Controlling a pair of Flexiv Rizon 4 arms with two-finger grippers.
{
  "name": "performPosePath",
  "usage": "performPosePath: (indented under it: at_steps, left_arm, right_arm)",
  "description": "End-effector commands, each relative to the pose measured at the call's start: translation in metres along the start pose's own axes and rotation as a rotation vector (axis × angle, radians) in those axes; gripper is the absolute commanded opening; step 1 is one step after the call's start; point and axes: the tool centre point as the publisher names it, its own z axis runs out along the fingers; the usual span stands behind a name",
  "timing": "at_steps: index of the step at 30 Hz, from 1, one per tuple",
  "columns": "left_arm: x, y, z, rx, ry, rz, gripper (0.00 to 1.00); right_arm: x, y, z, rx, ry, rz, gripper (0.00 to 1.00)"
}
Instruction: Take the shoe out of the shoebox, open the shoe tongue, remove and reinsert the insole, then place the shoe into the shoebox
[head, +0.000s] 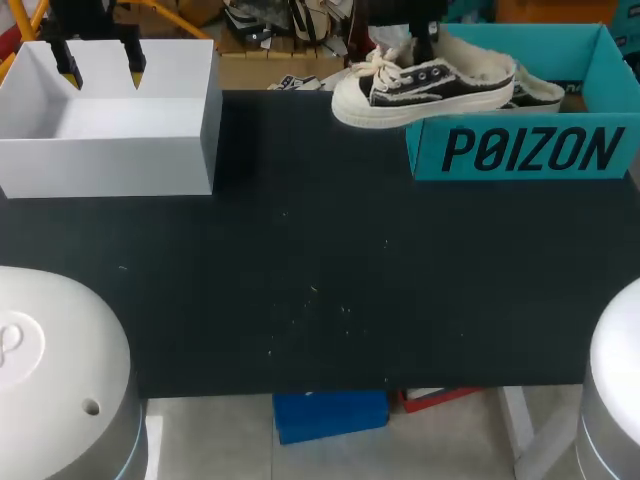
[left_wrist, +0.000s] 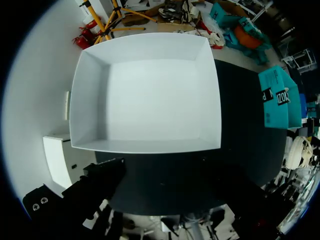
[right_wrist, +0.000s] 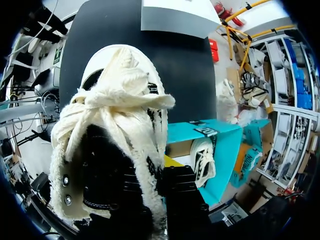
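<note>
Above teal shoebox (head: 520, 150) rim: right tool (right_wrist: 162, 169) grips shoe (head: 430, 90) | over white box (head: 110, 150): left tool (head: 100, 62) spread apart

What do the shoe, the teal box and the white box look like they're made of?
Shoe: black fabric upper, likely canvas, with frayed edges; cream fleecy lining; smooth off-white sole, probably rubber. Teal box: matte printed cardboard, judging by its thin folded walls. White box: plain matte walls, cardboard or thin plastic; I cannot tell which.
</note>
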Motion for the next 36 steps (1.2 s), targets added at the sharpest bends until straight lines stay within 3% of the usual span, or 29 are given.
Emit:
performPosePath:
  at_steps: [1, 5, 12, 17, 28, 36]
  left_arm:
    - [0.0, 0.0, -0.001, -0.002, -0.003, -0.002, 1.0]
    - [0.0, 0.0, -0.001, -0.002, -0.003, -0.002, 1.0]
    - [0.0, 0.0, -0.001, -0.002, -0.003, -0.002, 1.0]
    - [0.0, 0.0, -0.001, -0.002, -0.003, -0.002, 1.0]
    - [0.0, 0.0, -0.001, -0.002, -0.003, -0.002, 1.0]
    - [0.0, 0.0, -0.001, -0.002, -0.003, -0.002, 1.0]
  right_arm:
    - [0.03, 0.037, 0.002, 0.001, -0.074, 0.014, 0.0]
    - [0.048, 0.072, 0.012, -0.012, -0.078, 0.022, 0.0]
    - [0.076, 0.124, 0.045, 0.032, -0.068, 0.007, 0.0]
    - [0.096, 0.15, 0.07, 0.029, -0.051, 0.007, 0.0]
    - [0.13, 0.184, 0.121, -0.072, -0.067, -0.023, 0.0]
    - [0.144, 0.194, 0.144, -0.104, -0.031, -0.041, 0.0]
